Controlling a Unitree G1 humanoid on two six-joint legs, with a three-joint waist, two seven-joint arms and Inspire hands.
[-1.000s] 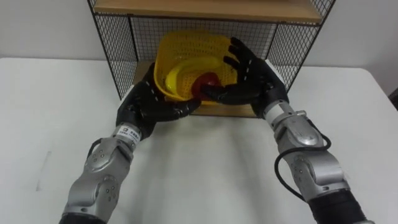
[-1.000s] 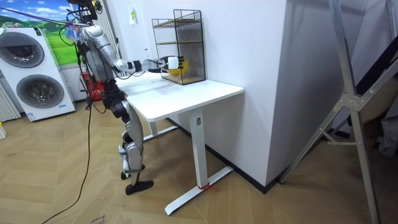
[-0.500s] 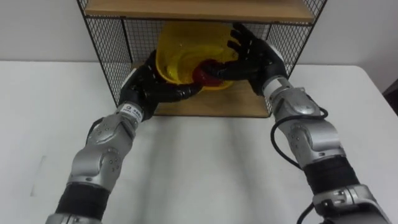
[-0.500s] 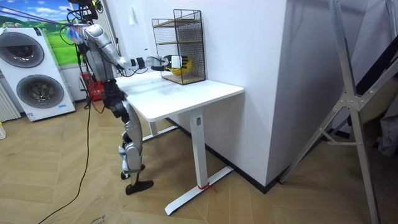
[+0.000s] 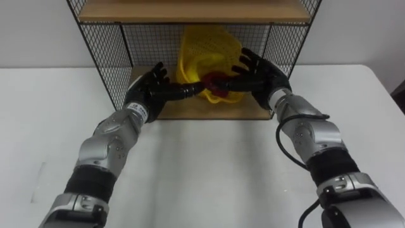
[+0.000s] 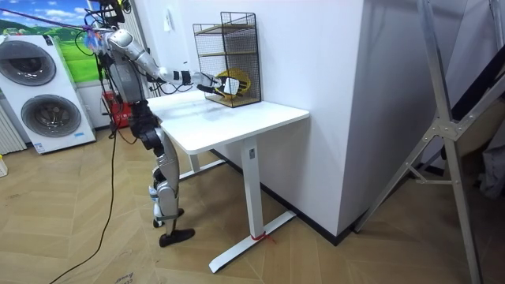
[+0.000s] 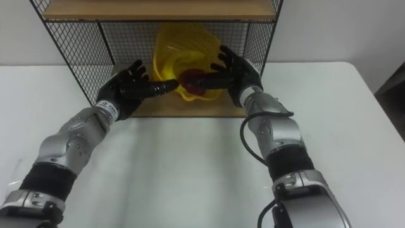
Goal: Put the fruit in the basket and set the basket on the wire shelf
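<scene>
The yellow mesh basket [image 5: 209, 54] stands tipped on its side in the lower compartment of the wire shelf [image 5: 111, 57], its mouth turned toward me. A red fruit [image 5: 219, 87] lies at its lower rim. My left hand [image 5: 149, 92] reaches in from the left, its thumb pointing to the basket's rim. My right hand [image 5: 261, 77] is on the right side of the basket with spread fingers, the thumb lying by the red fruit. In the room view I stand at the table's end with both arms stretched to the basket [image 6: 231, 82].
The shelf rests on a white table [image 5: 202, 164] against the wall; it has a wooden lower board [image 5: 209, 113] and an upper board [image 5: 190, 9] just above the basket. Wire mesh closes its sides and back. Washing machines [image 6: 43, 95] stand behind me.
Both hands have carried the basket forward, deeper into the shelf's lower compartment, and it has tipped further onto its side. The left hand has slid from under it to its rim.
</scene>
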